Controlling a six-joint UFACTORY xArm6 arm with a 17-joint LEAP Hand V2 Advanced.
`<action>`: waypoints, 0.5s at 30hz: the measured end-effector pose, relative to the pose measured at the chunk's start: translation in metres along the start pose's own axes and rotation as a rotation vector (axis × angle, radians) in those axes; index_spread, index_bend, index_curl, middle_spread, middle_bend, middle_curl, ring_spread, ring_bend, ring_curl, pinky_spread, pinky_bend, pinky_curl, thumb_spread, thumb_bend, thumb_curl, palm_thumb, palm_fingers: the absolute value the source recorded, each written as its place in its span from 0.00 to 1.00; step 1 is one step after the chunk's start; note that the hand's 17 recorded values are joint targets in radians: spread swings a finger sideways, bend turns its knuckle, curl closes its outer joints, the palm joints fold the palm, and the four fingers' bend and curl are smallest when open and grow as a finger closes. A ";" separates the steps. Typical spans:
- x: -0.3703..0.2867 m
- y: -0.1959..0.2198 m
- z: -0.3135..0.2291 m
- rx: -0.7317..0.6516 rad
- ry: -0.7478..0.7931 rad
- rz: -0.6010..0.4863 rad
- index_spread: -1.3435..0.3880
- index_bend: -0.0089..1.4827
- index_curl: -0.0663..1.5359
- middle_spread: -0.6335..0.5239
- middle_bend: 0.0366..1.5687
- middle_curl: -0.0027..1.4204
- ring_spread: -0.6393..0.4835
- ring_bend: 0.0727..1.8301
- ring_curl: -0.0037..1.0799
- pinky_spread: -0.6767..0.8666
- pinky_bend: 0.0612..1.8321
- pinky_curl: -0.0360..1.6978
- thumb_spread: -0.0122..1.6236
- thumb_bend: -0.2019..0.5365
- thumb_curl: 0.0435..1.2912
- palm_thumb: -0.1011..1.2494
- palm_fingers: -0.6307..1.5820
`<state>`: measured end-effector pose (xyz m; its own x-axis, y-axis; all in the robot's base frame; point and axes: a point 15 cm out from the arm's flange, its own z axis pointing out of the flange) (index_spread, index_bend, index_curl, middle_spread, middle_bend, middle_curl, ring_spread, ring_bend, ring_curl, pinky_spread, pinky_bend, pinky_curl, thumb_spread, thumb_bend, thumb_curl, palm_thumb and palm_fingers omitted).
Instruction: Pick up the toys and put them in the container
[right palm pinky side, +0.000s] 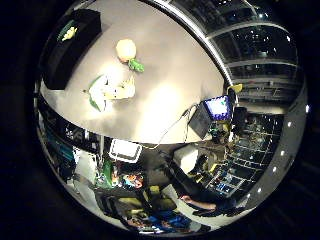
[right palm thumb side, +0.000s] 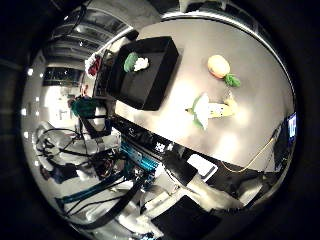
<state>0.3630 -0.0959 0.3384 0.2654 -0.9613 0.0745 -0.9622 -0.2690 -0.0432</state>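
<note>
**Still two toys to fetch**

Evidently I'm between pickups: my hand hangs well above the grey table (right palm thumb side: 260, 130), fingers out of sight, so I cannot tell their pose. One green-and-white soft toy (right palm thumb side: 135, 62) lies in the black rectangular container (right palm thumb side: 165, 75). Well below my palm, the round yellow toy with green leaves (right palm thumb side: 220, 67) and the green-and-cream plush toy (right palm thumb side: 210, 109) need a descent.

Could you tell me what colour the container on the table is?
Black container, clearest in the thumb side palm view.
</note>
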 end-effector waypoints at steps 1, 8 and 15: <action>0.003 0.002 0.000 0.000 0.002 0.002 0.52 0.12 0.21 0.59 0.10 0.23 0.74 0.09 0.23 0.71 0.20 0.19 0.62 0.24 0.20 0.49 0.32; 0.009 0.004 0.002 -0.003 0.001 0.013 0.52 0.12 0.21 0.58 0.10 0.23 0.74 0.09 0.23 0.71 0.19 0.19 0.63 0.24 0.20 0.50 0.32; 0.010 0.017 0.036 -0.036 -0.014 0.013 0.52 0.12 0.22 0.58 0.10 0.22 0.73 0.07 0.23 0.71 0.18 0.19 0.63 0.24 0.21 0.53 0.33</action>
<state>0.3514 -0.1125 0.3030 0.2534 -0.9655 0.0607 -0.9671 -0.2544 -0.0081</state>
